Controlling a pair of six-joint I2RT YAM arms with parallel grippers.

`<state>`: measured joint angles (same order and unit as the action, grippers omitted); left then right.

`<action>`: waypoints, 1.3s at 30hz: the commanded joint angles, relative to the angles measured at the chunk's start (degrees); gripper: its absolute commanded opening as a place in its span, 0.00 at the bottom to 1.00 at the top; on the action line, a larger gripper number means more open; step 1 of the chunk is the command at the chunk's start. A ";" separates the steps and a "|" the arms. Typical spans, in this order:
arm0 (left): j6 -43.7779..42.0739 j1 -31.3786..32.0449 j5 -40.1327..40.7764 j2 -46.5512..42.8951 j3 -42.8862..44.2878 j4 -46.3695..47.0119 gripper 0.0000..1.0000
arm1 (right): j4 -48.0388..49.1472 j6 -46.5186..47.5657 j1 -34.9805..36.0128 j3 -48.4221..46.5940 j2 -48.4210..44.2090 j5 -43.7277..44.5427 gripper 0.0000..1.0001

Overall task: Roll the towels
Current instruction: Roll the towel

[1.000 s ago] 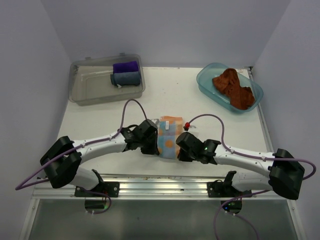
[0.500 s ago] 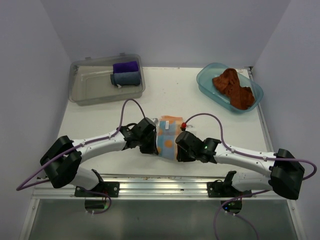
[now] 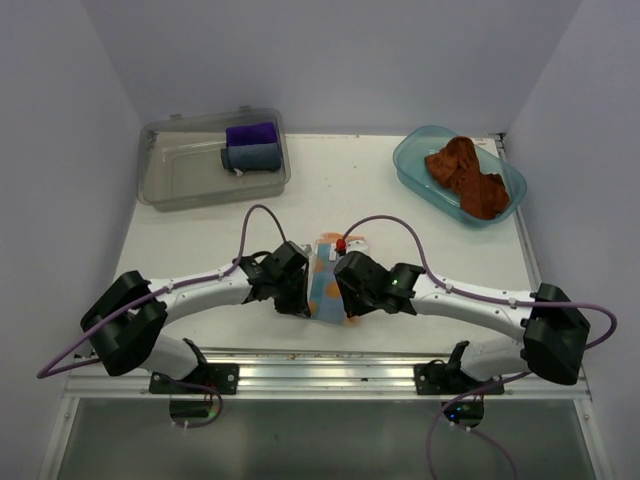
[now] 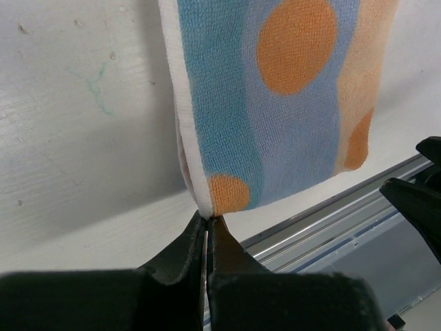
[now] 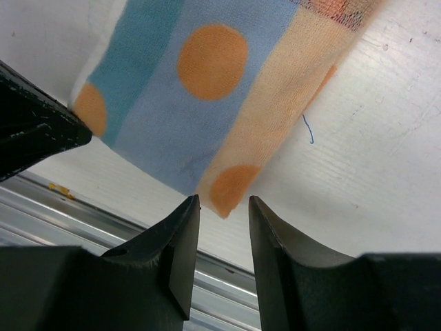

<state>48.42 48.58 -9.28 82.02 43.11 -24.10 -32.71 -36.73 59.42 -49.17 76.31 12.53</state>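
Observation:
The patterned towel [image 3: 327, 278], pale blue with orange dots and a white edge, lies folded on the white table between my two grippers. In the left wrist view my left gripper [image 4: 208, 221] is shut, pinching the near corner of this towel [image 4: 275, 103]. In the right wrist view my right gripper [image 5: 224, 205] is open, and the towel's [image 5: 200, 83] other near corner sits between the fingers without touching them. The rust-brown towel [image 3: 466, 176] lies crumpled in the blue tub [image 3: 408, 160] at the back right.
A clear lidded box [image 3: 180, 175] at the back left holds a purple cloth [image 3: 251, 133] and a grey-blue cloth [image 3: 252, 157]. A metal rail [image 3: 330, 365] runs along the table's near edge, just in front of both grippers. Walls close in on both sides.
My right gripper has opened and let go of the towel's corner, and its arm has shifted left toward the towel. The left gripper stays shut on its corner.

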 commanded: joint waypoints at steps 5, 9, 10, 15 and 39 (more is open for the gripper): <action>-0.17 -0.15 -3.29 -1.95 -3.30 2.65 0.00 | 2.11 -4.40 0.17 2.23 -2.48 2.06 0.40; 0.00 -0.15 -3.38 -2.04 -3.65 3.27 0.00 | 5.90 -2.56 0.52 4.60 -4.33 -0.84 0.38; 0.00 -0.15 -3.38 -1.95 -3.48 3.27 0.00 | 5.38 -2.56 0.70 4.87 -4.24 -0.32 0.39; 0.62 -0.15 -3.38 -2.56 -3.21 3.18 0.00 | 3.97 -8.24 1.05 5.66 -3.19 -0.49 0.43; -5.62 -6.48 -7.41 -4.68 -4.35 1.77 0.00 | 6.78 19.23 14.75 -6.38 11.48 9.96 0.61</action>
<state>45.74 43.38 -13.74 78.67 39.18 -23.20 -26.24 -24.18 72.18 -52.95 85.91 18.20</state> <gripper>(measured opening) 0.012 0.605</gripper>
